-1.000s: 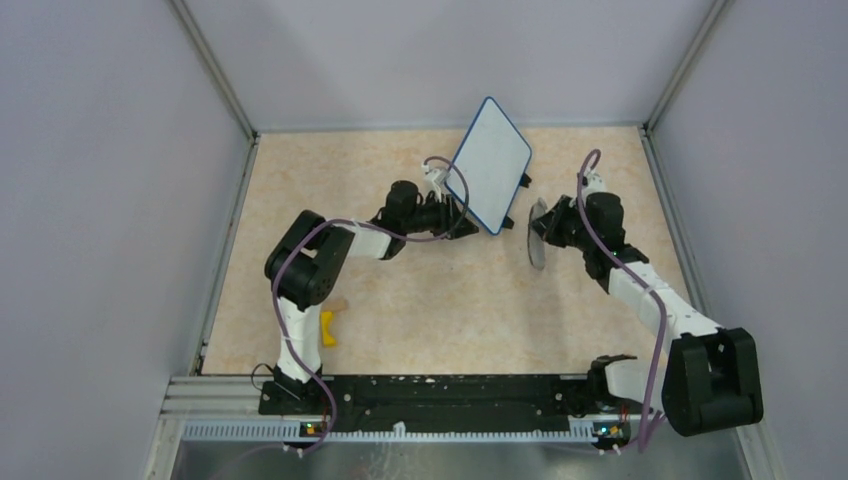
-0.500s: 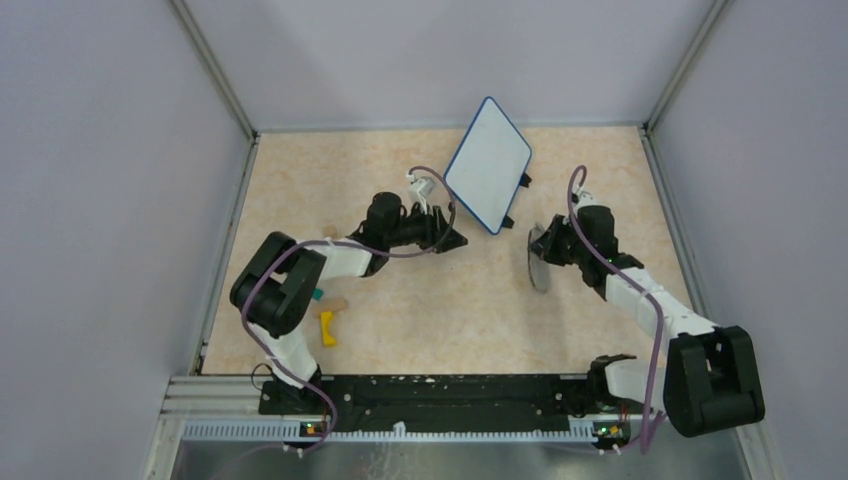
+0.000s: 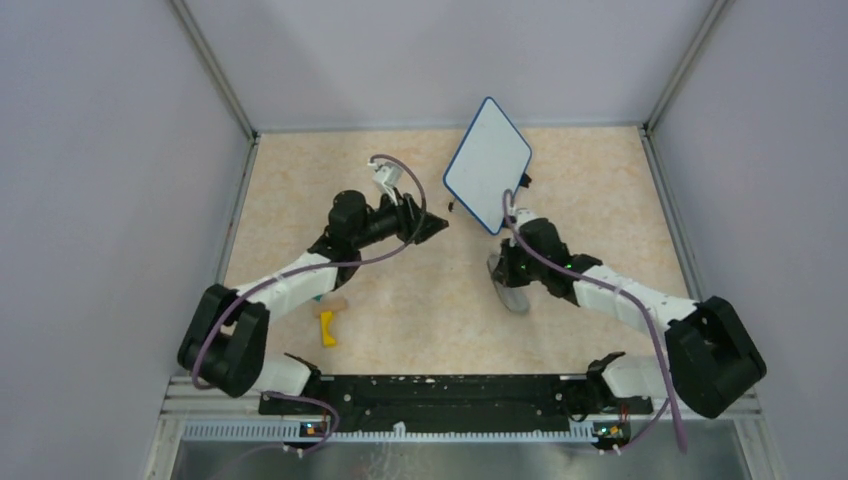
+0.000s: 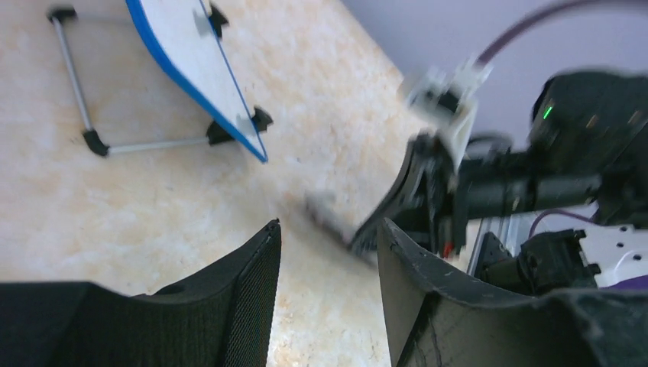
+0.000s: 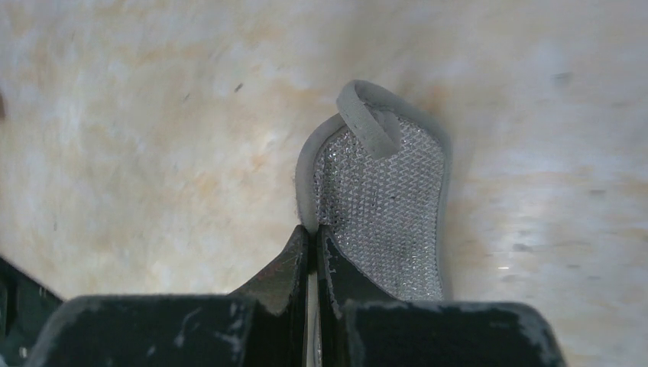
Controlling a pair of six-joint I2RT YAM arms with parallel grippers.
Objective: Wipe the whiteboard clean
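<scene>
The whiteboard [image 3: 487, 165] is white with a blue rim and stands tilted on a wire stand at the back middle; no marks show on its face. It also shows in the left wrist view [image 4: 183, 46]. My right gripper [image 3: 505, 268] is shut on the edge of a grey eraser pad [image 3: 512, 290] with a silver mesh face, low over the table in front of the board. In the right wrist view the pad [image 5: 390, 191] hangs from the closed gripper [image 5: 313, 229]. My left gripper [image 3: 436, 226] is open and empty, left of the board [image 4: 328, 225].
A yellow object [image 3: 327, 328] and a small beige and teal item [image 3: 333, 301] lie near the front left. The board's wire stand [image 4: 76, 92] rests on the table. The right arm [image 4: 497, 183] shows in the left wrist view. Grey walls close in on three sides.
My left gripper has pulled back leftward, away from the whiteboard's edge. My right gripper has carried the eraser pad left and nearer, toward the table's middle.
</scene>
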